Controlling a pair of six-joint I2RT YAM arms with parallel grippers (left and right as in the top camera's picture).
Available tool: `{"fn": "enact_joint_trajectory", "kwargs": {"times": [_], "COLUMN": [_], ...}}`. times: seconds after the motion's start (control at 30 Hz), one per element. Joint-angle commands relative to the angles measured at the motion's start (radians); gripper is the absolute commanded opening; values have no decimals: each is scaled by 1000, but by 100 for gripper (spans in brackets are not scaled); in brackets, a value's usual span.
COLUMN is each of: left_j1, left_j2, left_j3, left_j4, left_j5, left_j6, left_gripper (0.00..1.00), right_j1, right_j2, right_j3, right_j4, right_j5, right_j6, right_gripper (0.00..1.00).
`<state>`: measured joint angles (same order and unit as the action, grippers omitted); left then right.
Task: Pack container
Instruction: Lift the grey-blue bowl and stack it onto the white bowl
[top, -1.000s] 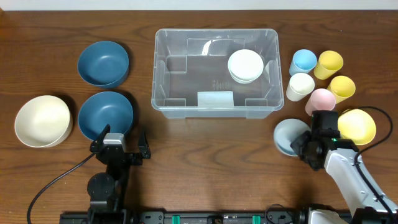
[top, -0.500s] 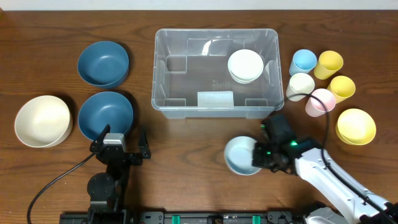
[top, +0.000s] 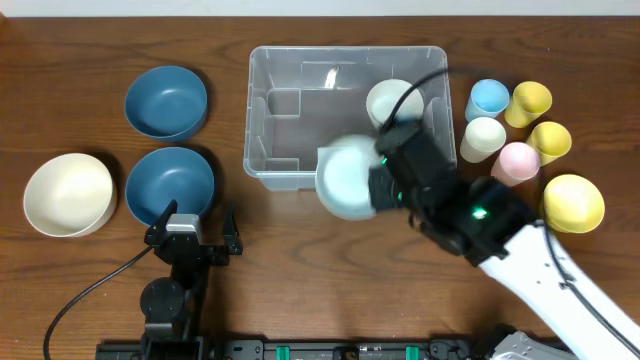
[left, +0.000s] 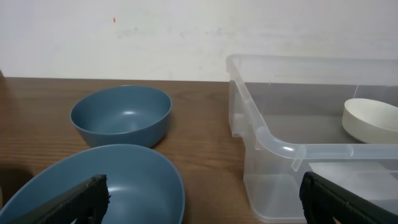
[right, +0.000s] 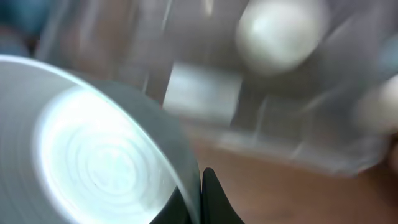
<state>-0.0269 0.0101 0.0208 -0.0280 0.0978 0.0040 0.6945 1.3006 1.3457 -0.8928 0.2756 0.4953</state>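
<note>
1. At the near edge of the table (top: 300, 250), the left gripper (top: 193, 222) sits low and points away. Its fingers are spread as wide as they go, with nothing between them. A dark blue bowl (top: 170, 185) lies just ahead of it.
2. The right arm (top: 550, 270) reaches diagonally from the near right corner toward the middle. The right gripper (right: 200, 194) is pinched tight on the rim of a pale grey-blue bowl (top: 345, 178), held over the container's near wall.
3. The container (top: 262, 165) stands upright mid-table, mouth up, with its long axis running left to right. A white bowl (top: 393, 100) rests in its far right part, with the arm's cable crossing over it.
4. To the left lie a cream bowl (top: 68, 194) and, farther back, a second dark blue bowl (top: 166, 102).
5. To the right, a yellow bowl (top: 573, 203) sits nearer. A cluster of cups (top: 483, 138) stands just beside the container's right end.
</note>
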Motion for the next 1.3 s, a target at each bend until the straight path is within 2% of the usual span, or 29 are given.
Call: {"fn": "enact_joint_trajectory", "kwargs": {"times": [0.0, 0.1, 0.37, 0.77, 1.13, 1.17, 1.2, 1.23, 1.27], "left_j1": [5, 5, 5, 5, 5, 5, 5, 5, 5], "left_j2": [-6, -6, -6, -6, -6, -6, -6, -6, -6], "left_j3": [-17, -17, -17, -17, -17, -17, -17, -17, -17], "left_j4": [-35, -35, -35, -35, -35, -35, -35, -35, -35], "left_j5": [14, 14, 14, 14, 14, 15, 14, 14, 14], "left_j6": [13, 13, 13, 13, 13, 13, 13, 13, 13], "left_gripper": [98, 98, 98, 98, 98, 98, 98, 98, 98], "right_j1": [-61, -130, -249, -276, -317, -318, -319, -319, -319], "right_j2": [-5, 10, 204, 521, 604, 606, 607, 607, 607], "right_j3": [55, 55, 55, 55, 55, 55, 55, 55, 55], "right_j4": [76, 193, 291, 413, 453, 457, 460, 464, 467], "right_j5": [275, 271, 266, 251, 198, 195, 194, 194, 194], "right_j6": [-33, -67, -67, -67, -55, -55, -55, -56, -57], "right_gripper": [1, 1, 1, 1, 1, 3, 14, 29, 36]}}
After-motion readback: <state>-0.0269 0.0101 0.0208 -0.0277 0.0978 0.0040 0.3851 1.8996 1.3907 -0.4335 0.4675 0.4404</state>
